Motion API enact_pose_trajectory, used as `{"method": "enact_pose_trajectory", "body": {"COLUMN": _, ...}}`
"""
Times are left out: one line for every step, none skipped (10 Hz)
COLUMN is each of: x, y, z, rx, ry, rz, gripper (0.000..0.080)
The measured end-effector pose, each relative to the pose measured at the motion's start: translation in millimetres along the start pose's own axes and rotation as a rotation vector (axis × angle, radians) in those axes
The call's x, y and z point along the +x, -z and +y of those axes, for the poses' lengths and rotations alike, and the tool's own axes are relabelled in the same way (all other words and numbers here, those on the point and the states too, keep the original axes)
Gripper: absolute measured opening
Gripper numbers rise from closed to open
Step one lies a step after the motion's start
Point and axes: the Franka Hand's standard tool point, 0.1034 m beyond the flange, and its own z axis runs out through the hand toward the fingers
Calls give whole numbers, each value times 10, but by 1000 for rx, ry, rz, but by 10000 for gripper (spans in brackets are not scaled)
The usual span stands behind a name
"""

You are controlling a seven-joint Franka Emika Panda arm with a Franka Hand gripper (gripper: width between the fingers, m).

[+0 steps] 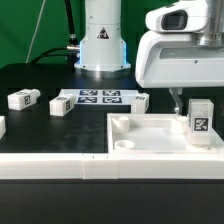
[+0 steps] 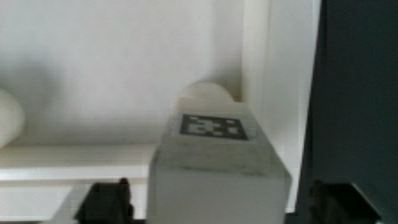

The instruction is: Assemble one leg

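Note:
A leg [image 1: 199, 120], a small white peg with a black-and-white tag on its side, stands upright in the corner of the large white tray [image 1: 130, 145] at the exterior view's right. My gripper [image 1: 188, 104] is directly above it. In the wrist view the leg [image 2: 217, 150] lies between my dark fingers [image 2: 111, 200], with a gap on each side, so my gripper [image 2: 214, 208] is open around the leg and does not hold it. The leg's lower end sits against the tray's corner wall [image 2: 267, 60].
Two more legs [image 1: 23, 99] [image 1: 62, 104] lie on the black table at the exterior view's left, and another [image 1: 143, 102] lies beside the marker board [image 1: 98, 97]. The robot base [image 1: 103, 40] stands behind the board. A white piece [image 1: 2, 125] shows at the left edge.

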Motion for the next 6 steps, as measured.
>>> {"method": "enact_pose_trajectory", "body": {"x": 1, "y": 0, "z": 3, "rx": 0, "ry": 0, "rz": 0, "gripper": 373}}
{"method": "enact_pose_trajectory", "body": {"x": 1, "y": -1, "z": 8, "rx": 0, "ry": -15, "rz": 0, "gripper": 290}}
{"method": "enact_pose_trajectory", "body": {"x": 1, "y": -1, "z": 8, "rx": 1, "ry": -51, "rz": 0, "gripper": 290}}
{"method": "enact_pose_trajectory", "body": {"x": 2, "y": -1, "z": 10, "rx": 1, "ry": -48, "rz": 0, "gripper": 290}}
{"method": "enact_pose_trajectory", "body": {"x": 1, "y": -2, "z": 13, "rx": 8, "ry": -147, "rz": -2, "gripper": 290}}
{"method": "enact_pose_trajectory", "body": {"x": 3, "y": -4, "z": 26, "rx": 21, "ry": -345, "rz": -4, "gripper": 290}}
